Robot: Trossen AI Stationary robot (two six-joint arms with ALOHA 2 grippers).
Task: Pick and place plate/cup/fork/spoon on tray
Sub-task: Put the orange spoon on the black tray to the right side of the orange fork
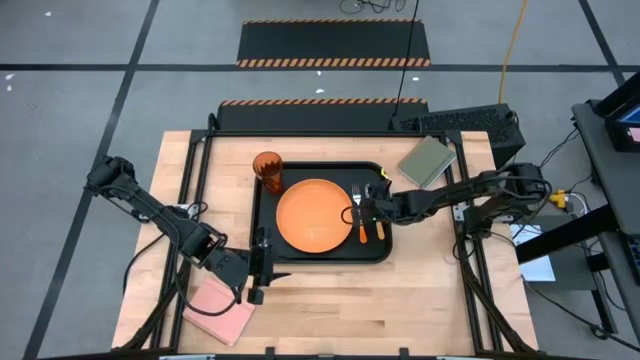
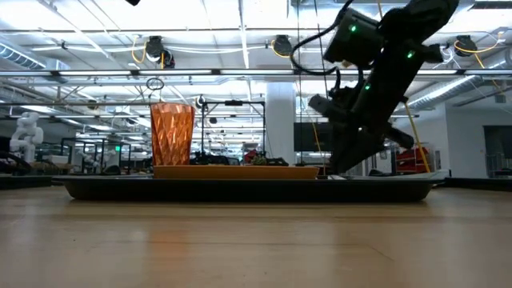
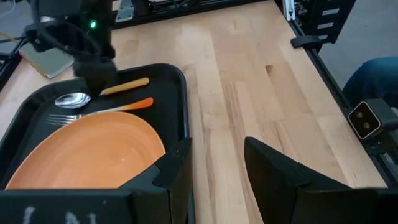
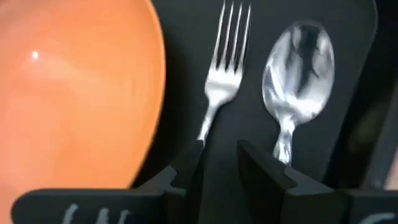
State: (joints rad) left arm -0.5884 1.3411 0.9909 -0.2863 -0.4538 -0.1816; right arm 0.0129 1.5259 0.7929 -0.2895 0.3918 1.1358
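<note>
The black tray [image 1: 262, 205] lies mid-table. On it lie the orange plate [image 1: 313, 215], the fork [image 4: 221, 81] and, beside it, the spoon [image 4: 298, 62], both right of the plate with orange handles [image 3: 127, 93]. The cup [image 1: 268, 170] stands upright in the tray's far left corner. My right gripper [image 4: 221, 158] hangs low over the necks of the fork and spoon, its fingers narrowly open and nothing between them. My left gripper [image 3: 214, 168] is open and empty over the bare table just near of the tray's near edge. My right gripper comes from the table's right, slanting down, with one fingertip [image 4: 189, 158] over the fork's neck [image 4: 205, 127] and the other over the spoon's neck [image 4: 285, 140]. I cannot tell whether the fingertips touch either one.
A pink flat block [image 1: 222, 310] lies at the table's near left, by my left arm. An olive-green flat block [image 1: 428, 160] lies at the far right. Black frame rails [image 1: 470, 250] run along the table's left and right sides. Bare wood lies near of the tray.
</note>
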